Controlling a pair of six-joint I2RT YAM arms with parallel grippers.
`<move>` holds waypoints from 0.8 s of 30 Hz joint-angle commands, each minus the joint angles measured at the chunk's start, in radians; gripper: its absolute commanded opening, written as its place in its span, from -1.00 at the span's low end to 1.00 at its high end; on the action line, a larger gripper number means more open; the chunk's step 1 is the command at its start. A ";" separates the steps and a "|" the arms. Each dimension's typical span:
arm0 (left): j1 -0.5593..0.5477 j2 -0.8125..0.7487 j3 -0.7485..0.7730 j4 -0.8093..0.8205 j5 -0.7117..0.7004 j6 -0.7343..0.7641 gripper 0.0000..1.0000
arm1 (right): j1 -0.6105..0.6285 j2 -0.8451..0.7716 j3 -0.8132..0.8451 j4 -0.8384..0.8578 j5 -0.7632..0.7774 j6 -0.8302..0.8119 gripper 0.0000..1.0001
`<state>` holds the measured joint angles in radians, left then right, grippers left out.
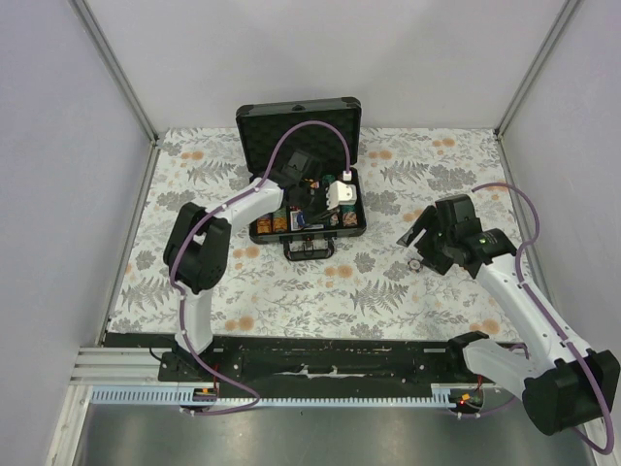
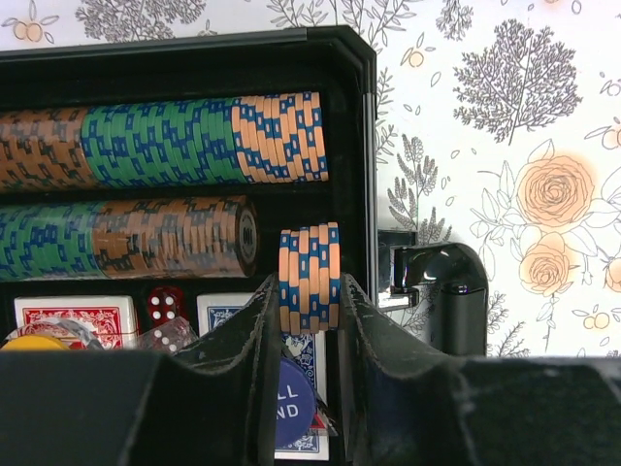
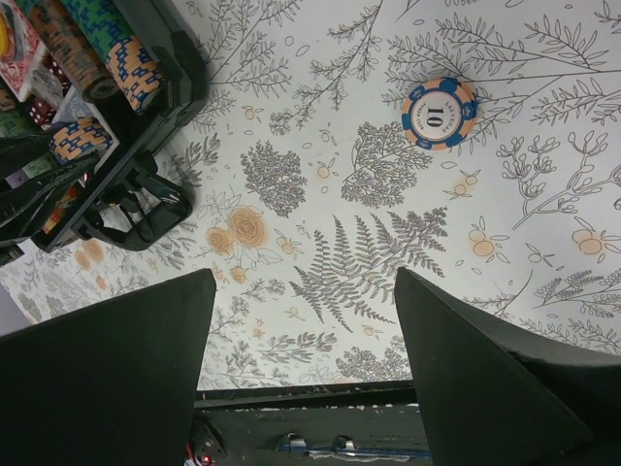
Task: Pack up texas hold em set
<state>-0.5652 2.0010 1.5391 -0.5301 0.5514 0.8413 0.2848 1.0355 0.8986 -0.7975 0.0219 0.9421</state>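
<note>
Jaws of the left gripper (image 2: 309, 330) pinch a short chip stack (image 2: 309, 277) over the open briefcase (image 2: 354, 146); right gripper (image 3: 306, 291) jaws stand wide apart, empty.
Chips look hard, smooth and loose, so squeeze a stack on its flat end faces. The right wrist view shows one "10" chip (image 3: 440, 113) lying on the counter (image 3: 543, 194), well apart from the case.

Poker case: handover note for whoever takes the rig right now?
Left claw: shut on a short stack of orange chips, over the open case.
Right claw: open, empty, above the table near a loose 10 chip.
Done: four chip rows, cards and dice sit in the case.
Left: seat the held stack, bring in the loose chip, close the lid.
</note>
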 commanded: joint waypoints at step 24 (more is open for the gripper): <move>-0.024 0.137 0.156 -0.024 -0.154 0.021 -0.77 | -0.004 0.014 -0.036 0.060 -0.019 0.029 0.61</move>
<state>-0.5884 2.1407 1.6600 -0.5724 0.4568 0.8680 0.2840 1.0550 0.8738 -0.7708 -0.0002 0.9573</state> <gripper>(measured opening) 0.316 0.807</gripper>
